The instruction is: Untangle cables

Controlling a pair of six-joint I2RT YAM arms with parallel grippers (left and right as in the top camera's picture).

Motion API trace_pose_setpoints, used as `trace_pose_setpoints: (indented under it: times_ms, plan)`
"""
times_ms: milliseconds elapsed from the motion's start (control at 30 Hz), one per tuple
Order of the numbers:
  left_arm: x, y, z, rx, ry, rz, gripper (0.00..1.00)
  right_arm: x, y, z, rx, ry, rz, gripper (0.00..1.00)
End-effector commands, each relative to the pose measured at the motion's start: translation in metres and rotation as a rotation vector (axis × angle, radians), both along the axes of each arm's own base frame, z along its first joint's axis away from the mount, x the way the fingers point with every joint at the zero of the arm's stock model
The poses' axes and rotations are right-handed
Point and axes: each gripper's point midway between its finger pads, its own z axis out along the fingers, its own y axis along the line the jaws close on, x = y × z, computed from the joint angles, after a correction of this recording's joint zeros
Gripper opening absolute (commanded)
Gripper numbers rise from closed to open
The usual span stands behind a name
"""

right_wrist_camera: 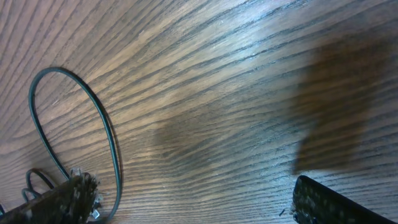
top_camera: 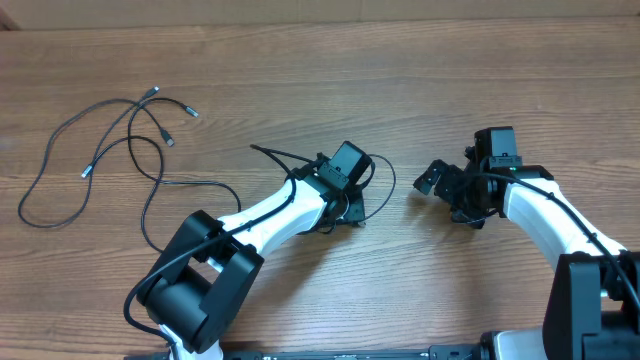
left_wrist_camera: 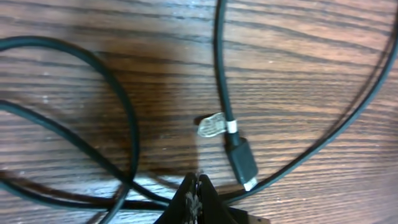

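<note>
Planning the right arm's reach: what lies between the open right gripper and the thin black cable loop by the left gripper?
Nothing: the overhead view shows only bare brown wooden table between the right gripper and the thin black cable loop.

Table (top_camera: 300,60): mid-brown wood, dark wavy grain lines, pale glare patches in right wrist view.
Cables (left_wrist_camera: 221,62): black; greenish sheen in right wrist view.
Plug (left_wrist_camera: 241,160): black body, silver tip, white band (left_wrist_camera: 232,127) above it.
Left arm (top_camera: 270,215), right arm (top_camera: 545,215): white shells, black joints.
Left claw (left_wrist_camera: 194,190): black, grey speckling.
</note>
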Motion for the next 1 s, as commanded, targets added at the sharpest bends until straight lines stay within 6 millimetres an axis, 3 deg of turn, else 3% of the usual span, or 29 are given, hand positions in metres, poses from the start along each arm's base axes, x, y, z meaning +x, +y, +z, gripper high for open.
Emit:
trace_pose_setpoints:
  times_ms: [0,133,233,333,467,567,667,833,967]
  plan:
    - [-0.001,0.011,-0.004,0.057,-0.005,0.059,0.04,0.004,0.000,0.004,0.003,-0.016,0.000,1.00]
    - [0.005,0.012,0.015,0.039,-0.051,0.081,0.04,0.004,0.000,0.004,0.003,-0.016,0.000,1.00]
    - [0.012,0.008,0.044,-0.013,-0.114,0.120,0.04,0.004,0.000,0.004,0.003,-0.016,0.000,1.00]
    - [0.017,0.012,0.052,-0.009,-0.147,0.166,0.04,0.004,0.000,0.004,0.003,-0.016,0.000,1.00]
    - [0.010,0.017,0.046,0.007,-0.103,0.213,0.07,0.004,0.000,0.004,0.003,-0.016,0.000,1.00]
    - [0.003,0.024,0.035,0.036,-0.058,0.255,0.24,0.004,0.000,0.004,0.003,-0.016,0.000,1.00]
    - [0.000,0.027,0.023,0.068,-0.034,0.267,0.33,0.004,0.000,0.004,0.003,-0.016,0.000,1.00]
    - [-0.001,0.028,-0.002,0.105,0.001,0.269,0.36,0.004,0.000,0.004,0.003,-0.016,0.000,1.00]
    - [0.000,0.028,-0.009,0.112,0.006,0.268,0.34,0.004,0.000,0.004,0.003,-0.016,0.000,1.00]
